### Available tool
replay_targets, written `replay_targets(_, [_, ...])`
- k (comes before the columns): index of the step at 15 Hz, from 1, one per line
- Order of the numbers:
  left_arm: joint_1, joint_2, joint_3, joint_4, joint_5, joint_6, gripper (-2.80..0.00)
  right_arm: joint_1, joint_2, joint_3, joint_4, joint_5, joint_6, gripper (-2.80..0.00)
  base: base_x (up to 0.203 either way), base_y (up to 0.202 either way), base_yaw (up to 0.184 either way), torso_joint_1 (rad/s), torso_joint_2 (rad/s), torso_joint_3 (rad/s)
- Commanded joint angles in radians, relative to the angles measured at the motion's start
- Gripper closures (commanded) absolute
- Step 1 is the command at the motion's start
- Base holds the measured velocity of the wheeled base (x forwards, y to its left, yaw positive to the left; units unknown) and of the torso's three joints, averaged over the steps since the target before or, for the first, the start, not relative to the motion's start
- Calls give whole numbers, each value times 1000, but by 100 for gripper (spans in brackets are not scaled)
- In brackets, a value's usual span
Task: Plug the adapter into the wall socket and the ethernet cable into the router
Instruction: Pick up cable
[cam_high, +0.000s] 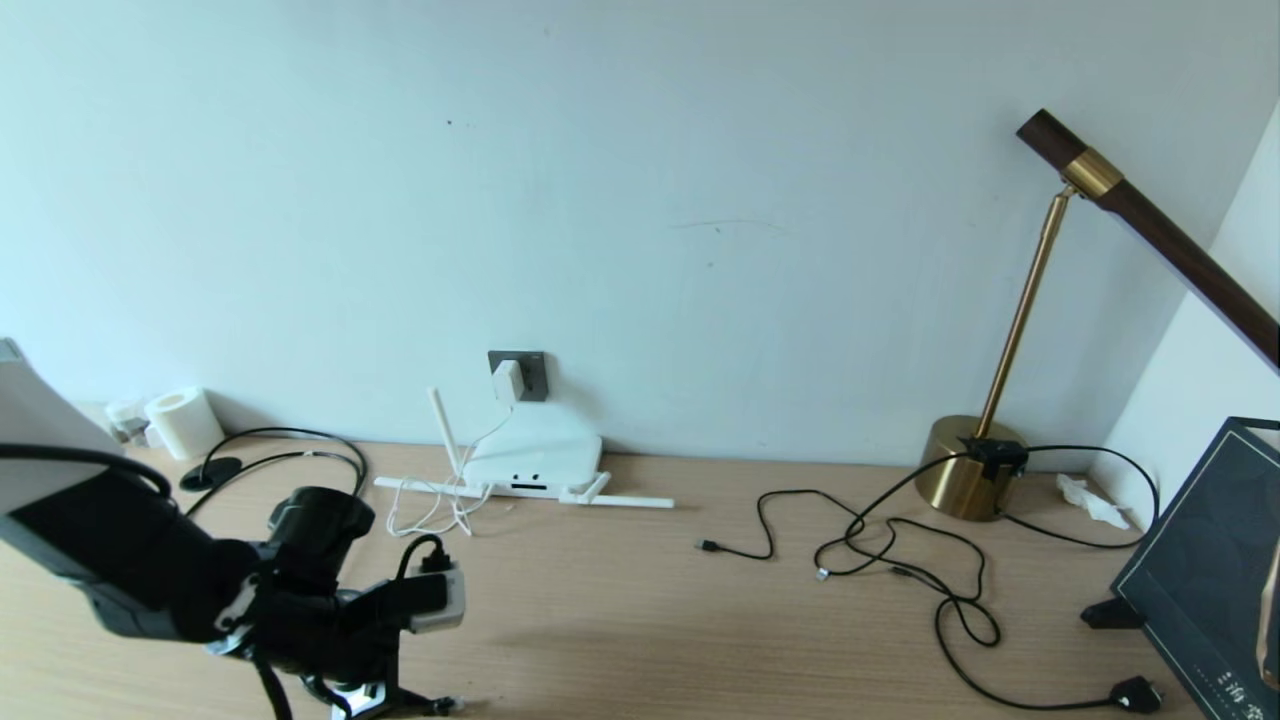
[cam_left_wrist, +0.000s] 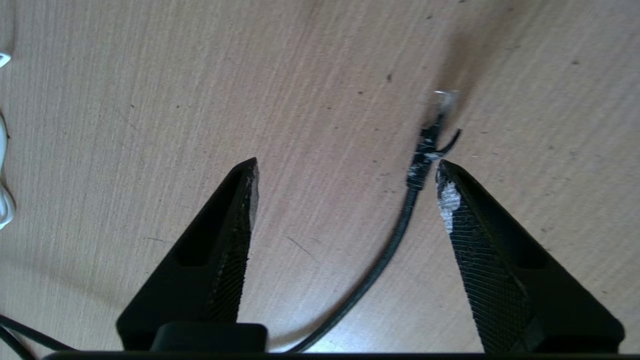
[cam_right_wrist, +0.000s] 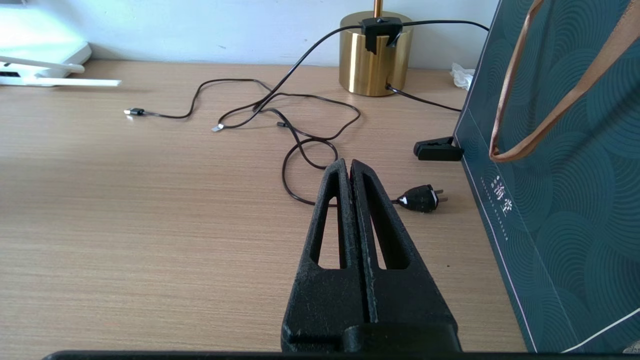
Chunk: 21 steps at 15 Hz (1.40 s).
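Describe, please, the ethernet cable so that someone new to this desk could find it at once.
Start at the white router against the wall, then come forward to the near edge of the wooden desk, under the left gripper. The ethernet cable lies there between its open fingers. It is thicker than the thin black leads by the brass lamp and ends in a clear plastic clip.

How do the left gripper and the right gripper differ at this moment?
The left gripper has its fingers spread wide; the right gripper has its fingers pressed together. The left gripper hangs over the ethernet cable, whose clear tip lies on the desk; the right gripper has no cable between its fingers. Both are black and hold nothing.
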Motion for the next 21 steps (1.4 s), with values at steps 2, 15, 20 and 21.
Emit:
replay_targets(2, [12, 64, -35, 1, -3, 6, -280, 0, 0, 0, 1, 0, 0, 0, 0, 0, 0, 0, 0, 0])
replay_targets(15, [11, -1, -26, 37, -10, 45, -280, 0, 0, 0, 1, 0, 0, 0, 0, 0, 0, 0, 0, 0])
replay_targets(20, [11, -50, -15, 129, -8, 82, -280, 0, 0, 0, 1, 0, 0, 0, 0, 0, 0, 0, 0, 0])
replay_targets(21, [11, -39, -2, 121, -7, 83, -280, 0, 0, 0, 1, 0, 0, 0, 0, 0, 0, 0, 0, 0])
